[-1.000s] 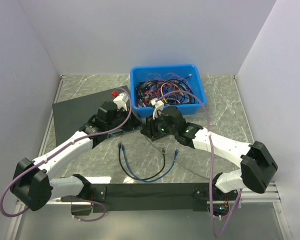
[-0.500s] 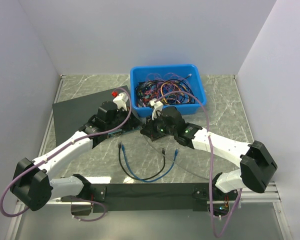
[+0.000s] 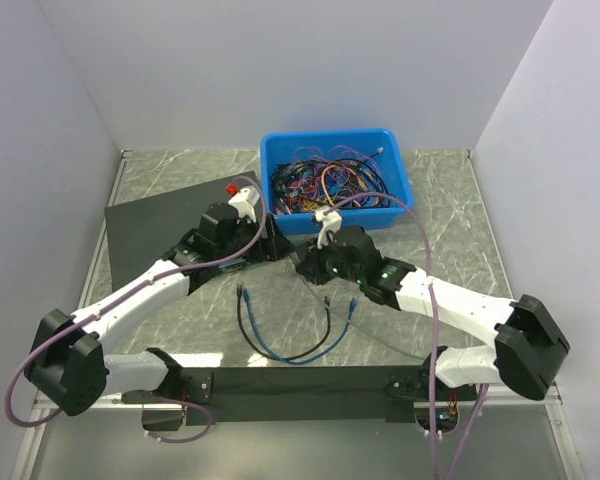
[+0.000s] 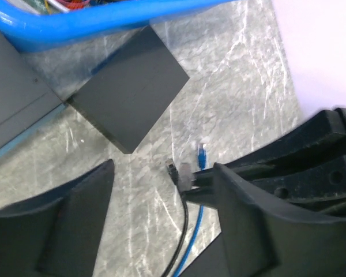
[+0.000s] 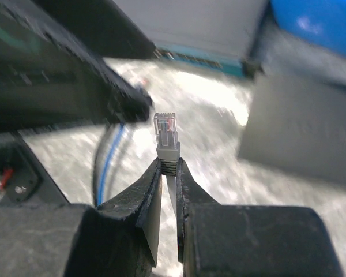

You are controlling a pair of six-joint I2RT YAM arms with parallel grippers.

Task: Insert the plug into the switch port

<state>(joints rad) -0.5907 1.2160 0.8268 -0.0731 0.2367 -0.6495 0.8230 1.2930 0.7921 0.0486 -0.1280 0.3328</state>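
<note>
- Jaws in the top external view: the right gripper (image 3: 305, 268) has backed toward 5 o'clock, away from the blue bin (image 3: 400, 195). The left gripper (image 3: 270, 244) has stayed in place.
- Left wrist: left jaws released, nothing between them. The switch (image 4: 130, 98) lies on the bench (image 4: 236, 75) at 11 o'clock, port not discernible.
- Right wrist: right jaws clenched on the plug (image 5: 166, 134), which is clear of the switch. Insertion likely needs a fresh approach.
</note>
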